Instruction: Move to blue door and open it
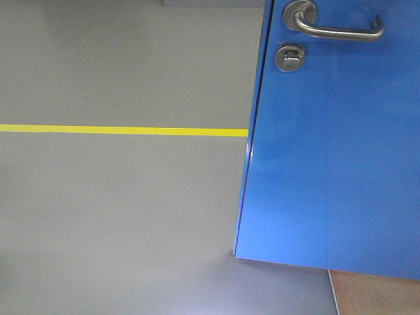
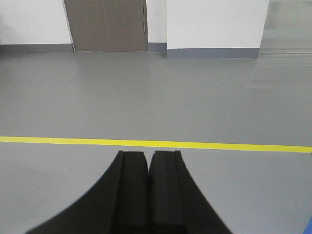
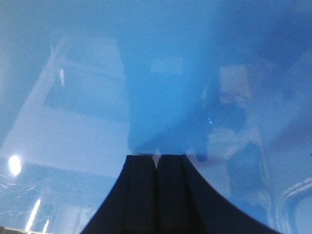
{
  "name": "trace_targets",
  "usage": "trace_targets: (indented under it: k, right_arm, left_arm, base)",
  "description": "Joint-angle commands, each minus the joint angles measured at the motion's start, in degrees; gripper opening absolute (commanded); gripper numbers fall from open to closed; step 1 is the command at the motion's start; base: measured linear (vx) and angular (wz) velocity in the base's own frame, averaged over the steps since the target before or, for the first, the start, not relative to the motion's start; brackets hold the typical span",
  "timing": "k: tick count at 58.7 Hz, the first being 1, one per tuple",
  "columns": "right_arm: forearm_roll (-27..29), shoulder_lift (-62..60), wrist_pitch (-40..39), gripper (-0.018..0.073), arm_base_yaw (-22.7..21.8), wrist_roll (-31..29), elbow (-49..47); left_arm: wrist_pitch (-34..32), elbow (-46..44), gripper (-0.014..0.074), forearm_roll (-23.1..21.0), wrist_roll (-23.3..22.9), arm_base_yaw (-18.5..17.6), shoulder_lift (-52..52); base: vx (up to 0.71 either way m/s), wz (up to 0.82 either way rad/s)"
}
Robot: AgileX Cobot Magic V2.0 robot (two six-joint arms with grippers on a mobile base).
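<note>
Nearest in the front view lies grey floor (image 1: 118, 216), bare along the whole left side, with a patch of reddish-brown floor (image 1: 377, 295) showing at the lower right under the door's bottom edge. The blue door (image 1: 335, 157) fills the right half of this view. It stands tall, its long axis running up and down, though the camera's slant makes its free edge lean from lower left to upper right. That free edge faces left, toward the open grey floor, and the bottom corner hangs just above the ground. High on the panel the steel lever (image 1: 341, 29) points right, away from the free edge, lying roughly level. Just below its rose sits the round lock (image 1: 289, 58).

A yellow line (image 1: 125, 130) crosses the floor from the left and stops at the door's edge.

The right pincer (image 3: 156, 158) has its black pads pressed together, and its tips sit right against or very close to the glossy blue panel (image 3: 161, 83); whether they touch I cannot tell. Reflections smear across the paint.

The left pincer (image 2: 148, 155) is likewise closed tight and holds nothing. It points out over open floor (image 2: 156, 97), well clear of the door. Beyond its tips runs the same yellow line (image 2: 156, 144), then a broad stretch of grey, and farthest off a white wall (image 2: 217, 22) with a grey skirting and a brown door (image 2: 106, 24).
</note>
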Motion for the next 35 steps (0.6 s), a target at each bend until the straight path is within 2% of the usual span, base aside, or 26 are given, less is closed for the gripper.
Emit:
trace_targets:
  k: [1, 3, 10, 15, 18, 22, 26, 35]
  right_arm:
    - [-4.5, -3.2, -2.8, 0.0008, 0.1, -0.6, -1.9]
    - [-8.4, -3.8, -2.8, 0.0008, 0.1, -0.6, -1.8]
    - [-28.7, -6.9, -1.1, 0.0008, 0.0, -0.6, -1.8]
    - [-44.5, -9.5, 4.7, 0.0008, 0.0, -0.6, -1.8]
    - [-51.4, -11.3, 9.1, 0.0008, 0.1, -0.6, -1.5]
    - [-56.5, -14.4, 12.6, 0.0008, 0.1, -0.4, 0.9]
    - [-59.2, -19.1, 11.9, 0.0008, 0.0, -0.4, 5.4]
    - [-63.1, -31.4, -2.1, 0.0008, 0.0, -0.4, 22.7]
  left_arm:
    - [-4.9, -1.6, 0.0073, -0.1, -0.4, -0.1, -0.8]
    - [-4.9, -1.6, 0.0073, -0.1, -0.4, -0.1, -0.8]
    - [-4.9, -1.6, 0.0073, -0.1, -0.4, -0.1, -0.8]
    - [-4.9, -1.6, 0.0073, -0.1, -0.4, -0.1, -0.8]
    - [-4.9, -1.6, 0.0073, -0.1, -0.4, -0.1, -0.8]
    - [-4.9, -1.6, 0.0073, -0.1, -0.4, -0.1, -0.8]
    - [-4.9, -1.6, 0.0073, -0.1, -0.4, -0.1, -0.8]
    - [-4.9, -1.6, 0.0073, -0.1, -0.4, -0.1, -0.8]
  base:
    - [0.0, 0.0]
    - [0.0, 0.0]
    - [0.0, 0.0]
    - [0.0, 0.0]
    - [0.0, 0.0]
    - [0.0, 0.0]
    - [0.0, 0.0]
    - [0.0, 0.0]
